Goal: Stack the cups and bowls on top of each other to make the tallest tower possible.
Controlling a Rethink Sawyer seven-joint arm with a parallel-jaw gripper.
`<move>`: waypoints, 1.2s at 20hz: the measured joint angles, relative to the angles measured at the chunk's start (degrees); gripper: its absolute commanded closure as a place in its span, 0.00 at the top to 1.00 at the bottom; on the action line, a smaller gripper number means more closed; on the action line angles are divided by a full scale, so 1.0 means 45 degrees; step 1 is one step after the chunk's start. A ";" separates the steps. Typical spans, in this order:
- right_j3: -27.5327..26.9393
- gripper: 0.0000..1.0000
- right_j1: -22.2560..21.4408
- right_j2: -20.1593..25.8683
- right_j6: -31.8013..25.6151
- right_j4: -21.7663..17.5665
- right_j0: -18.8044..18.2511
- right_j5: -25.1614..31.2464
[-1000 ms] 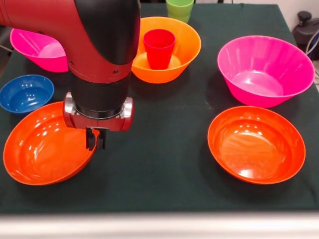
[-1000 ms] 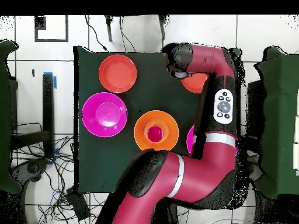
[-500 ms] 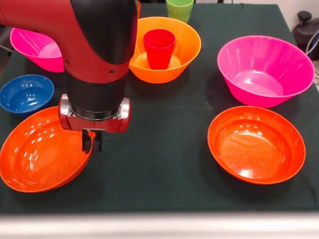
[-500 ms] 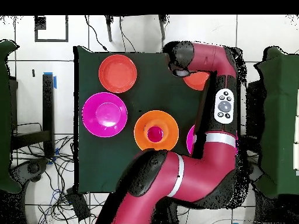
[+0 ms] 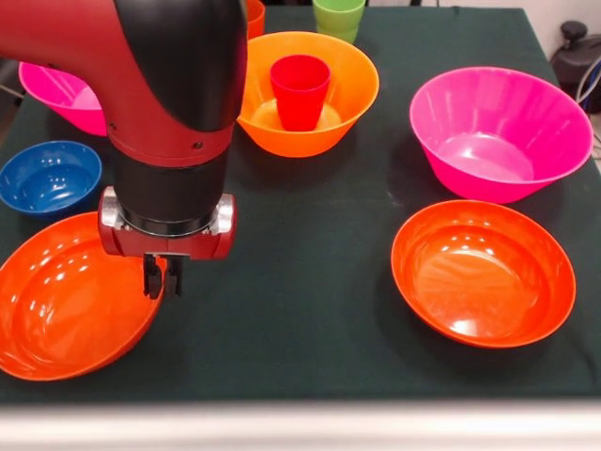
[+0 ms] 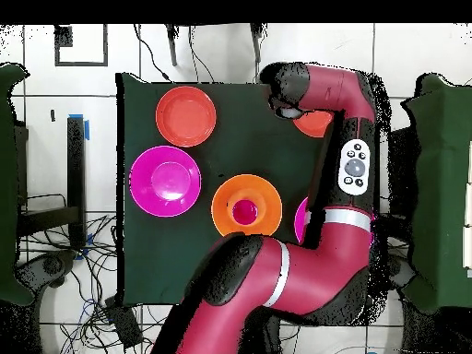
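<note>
Dark green cloth covers the worktop (image 5: 319, 310), which carries glossy plastic bowls and cups. At its front left in the front view, a wide shallow red-orange bowl (image 5: 66, 301) lies under the red and black robot arm (image 5: 174, 103). The jaws (image 5: 161, 279) stand nearly together at this bowl's right rim, and they appear to pinch that rim. A second shallow red-orange bowl (image 5: 484, 272) sits at the front right, with a large deep pink bowl (image 5: 500, 132) behind it. A small blue bowl (image 5: 49, 176) sits at the left, and another deep pink bowl (image 5: 66, 94) lies behind it. Further back, a large deep orange bowl (image 5: 310, 94) holds an upright red cup (image 5: 300, 91). A green cup (image 5: 338, 17) and part of an orange cup (image 5: 254, 16) stand at the far edge.
</note>
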 measured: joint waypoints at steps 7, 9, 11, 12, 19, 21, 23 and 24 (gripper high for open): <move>-0.0351 0.00 0.0190 0.0007 -0.0536 0.0000 -0.0011 0.0250; -0.0374 0.00 0.0203 0.0007 -0.0637 0.0000 -0.0014 0.0250; -0.0376 0.00 0.0213 0.0007 -0.0735 0.0000 -0.0019 0.0250; -0.0378 0.00 0.0218 0.0007 -0.0754 0.0000 -0.0019 0.0250; -0.0378 0.00 0.0243 0.0009 -0.0754 0.0000 -0.0029 0.0250; -0.0378 0.00 0.0247 0.0007 -0.0754 0.0000 -0.0036 0.0250; -0.0378 0.00 0.0248 0.0007 -0.0754 0.0000 -0.0050 0.0250; -0.0378 0.00 0.0248 0.0006 -0.0754 0.0000 -0.0053 0.0250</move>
